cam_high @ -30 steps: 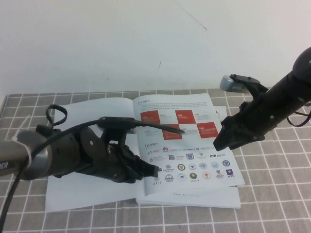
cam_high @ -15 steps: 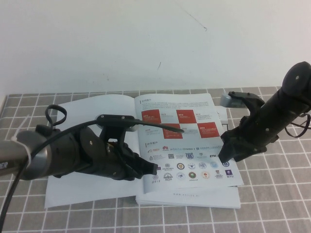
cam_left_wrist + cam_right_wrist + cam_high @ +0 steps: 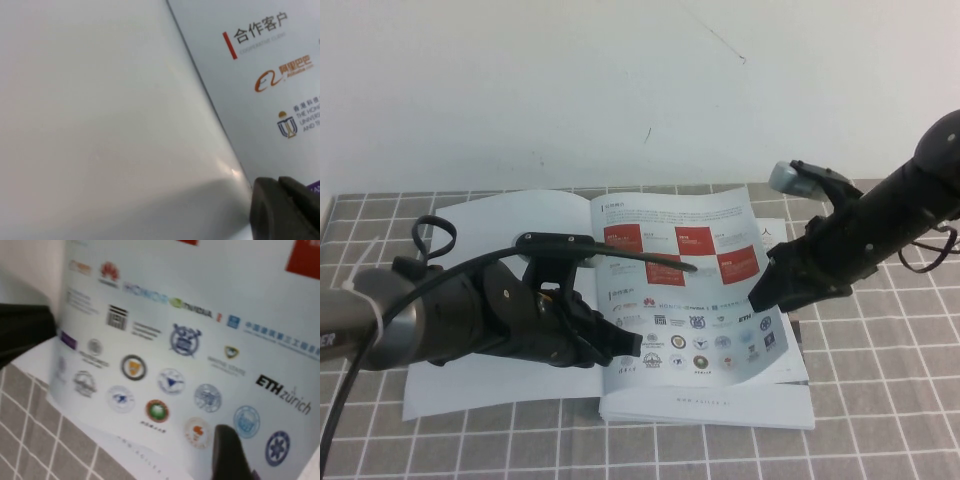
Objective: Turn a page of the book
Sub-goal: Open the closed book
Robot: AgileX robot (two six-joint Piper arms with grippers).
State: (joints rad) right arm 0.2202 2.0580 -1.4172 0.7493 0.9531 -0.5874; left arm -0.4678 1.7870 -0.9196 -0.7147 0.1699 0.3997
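Note:
The book [image 3: 490, 385] lies open on the tiled table. Its right-hand leaf is the page [image 3: 692, 300], white with red squares above rows of logos. The page's right edge is raised off the leaves below and the page bows upward. My right gripper [image 3: 761, 299] is at that raised edge, part open; one dark finger [image 3: 227, 455] lies on the logos [image 3: 200, 340]. My left gripper [image 3: 633, 345] is shut and rests low on the book near the spine, its fingertips [image 3: 285, 210] between the blank left leaf [image 3: 100, 125] and the page [image 3: 270, 60].
The grey tiled tablecloth [image 3: 880, 400] surrounds the book, and a white wall rises behind it. The left arm's black cable [image 3: 650, 262] arcs over the page. The left gripper's dark tip also shows in the right wrist view [image 3: 25, 332].
My right gripper has moved slightly left at the page's right edge. The page has lifted and bowed. The left gripper has stayed near the spine.

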